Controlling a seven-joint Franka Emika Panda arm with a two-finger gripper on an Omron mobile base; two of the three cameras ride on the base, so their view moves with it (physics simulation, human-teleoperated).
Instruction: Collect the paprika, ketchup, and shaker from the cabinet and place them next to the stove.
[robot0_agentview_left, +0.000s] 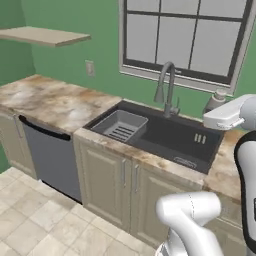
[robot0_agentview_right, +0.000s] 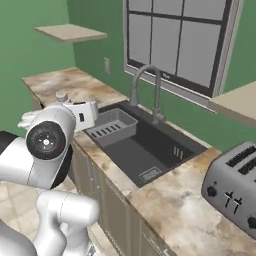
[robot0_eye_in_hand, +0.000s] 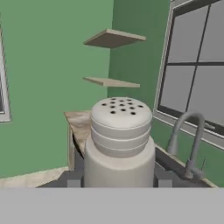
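I have the shaker (robot0_eye_in_hand: 120, 140) in the gripper (robot0_eye_in_hand: 119, 183): in the hand view it stands upright between the 2 finger tips, its domed, perforated top toward the camera and its long axis running straight up from the jaws. The jaws are clamped on its lower body from both sides, so they stand only as far apart as the shaker is wide. In the left base view the shaker (robot0_agentview_left: 217, 100) pokes up just above the white hand at the right edge of the picture, over the right-hand end of the sink (robot0_agentview_left: 165, 135); in the right base view its cap (robot0_agentview_right: 61, 96) shows just above the hand, close to the counter's (robot0_agentview_right: 65, 85) front edge left of the sink basin.

What the next move turns on, as I judge it, is direction. An open shelf (robot0_agentview_left: 45, 36) hangs on the green wall well off to the left, above the far left end of the counter, and it looks bare from here. The stove is nowhere ahead of me, and neither are the paprika or the ketchup. So I reckon this is the carrying step, with the base needing to drive or turn toward the stove while I keep the shaker vertical.

The faucet (robot0_agentview_left: 167, 87) rises close to the hand; a wide swing could clip it.
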